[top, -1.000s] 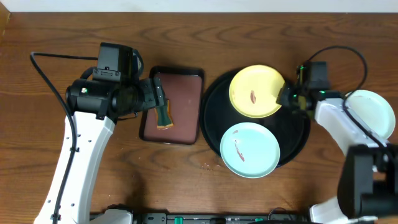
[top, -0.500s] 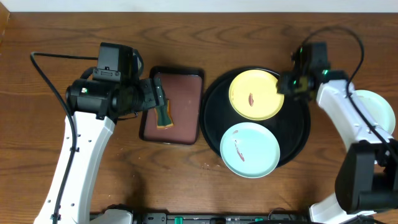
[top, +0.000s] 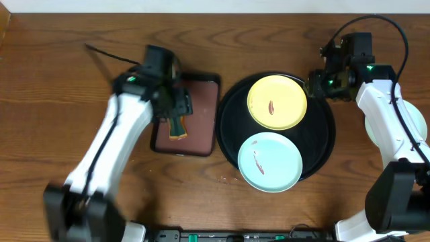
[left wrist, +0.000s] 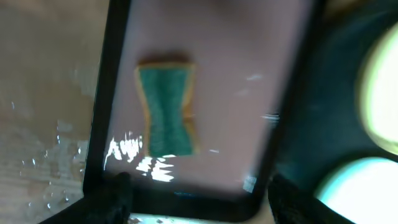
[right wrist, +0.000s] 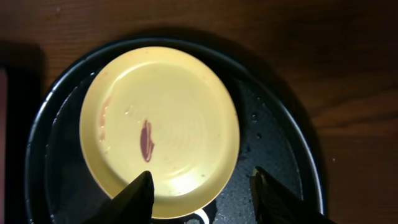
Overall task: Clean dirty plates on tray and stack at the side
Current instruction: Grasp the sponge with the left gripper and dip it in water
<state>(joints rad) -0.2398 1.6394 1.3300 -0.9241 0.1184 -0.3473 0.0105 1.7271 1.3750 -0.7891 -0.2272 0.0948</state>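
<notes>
The yellow plate (top: 277,101) with a red smear lies at the back of the black tray (top: 322,144). A mint plate (top: 270,161), also smeared, lies at the tray's front. A second mint plate (top: 371,129) sits on the table at the right, mostly hidden by my right arm. My right gripper (top: 316,84) is open and empty above the yellow plate's right rim; its wrist view shows the yellow plate (right wrist: 161,118) between the spread fingers (right wrist: 205,199). My left gripper (top: 178,111) is open above a green sponge (left wrist: 166,111); its fingers (left wrist: 202,202) are spread.
The sponge (top: 176,128) lies in a small brown tray with a black rim (top: 201,101), left of the black tray. The left wrist view is blurred; water drops show on the wood (left wrist: 56,155) beside the brown tray.
My left arm has swung to the right, its gripper now over the brown tray and sponge. My right gripper has drawn back and right from the yellow plate's rim.
</notes>
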